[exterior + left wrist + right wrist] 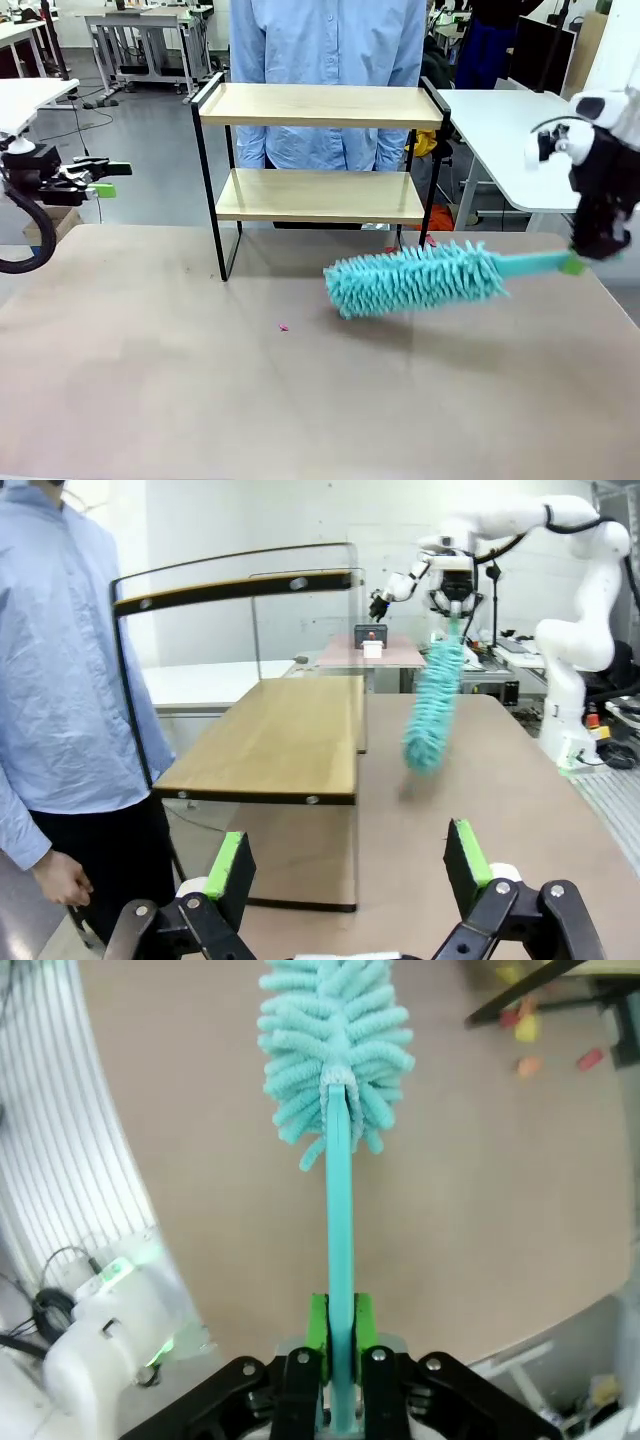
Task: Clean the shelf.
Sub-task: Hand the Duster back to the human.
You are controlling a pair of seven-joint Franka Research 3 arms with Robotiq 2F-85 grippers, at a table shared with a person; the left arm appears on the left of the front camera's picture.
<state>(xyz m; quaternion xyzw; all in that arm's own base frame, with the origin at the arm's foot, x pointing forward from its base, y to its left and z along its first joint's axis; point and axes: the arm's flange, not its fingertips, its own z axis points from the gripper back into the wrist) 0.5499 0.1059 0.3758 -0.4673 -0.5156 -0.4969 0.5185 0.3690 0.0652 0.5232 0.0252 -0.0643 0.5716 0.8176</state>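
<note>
The right gripper (572,262) is clenched on the duster (415,278) handle, left gripper (103,180) released; to clean the shelf (320,105) at the far side of the bench (150,380), lift the head above the rail first.

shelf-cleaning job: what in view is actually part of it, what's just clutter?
Part of the job:
- shelf, both boards bare
- teal duster, handle clamped in the right gripper, head above the table in front of the shelf
- left gripper, open, holding nothing, off to the side

Just lying about:
- small pink scrap on the table
- small coloured bits on the table by the shelf's foot
</note>
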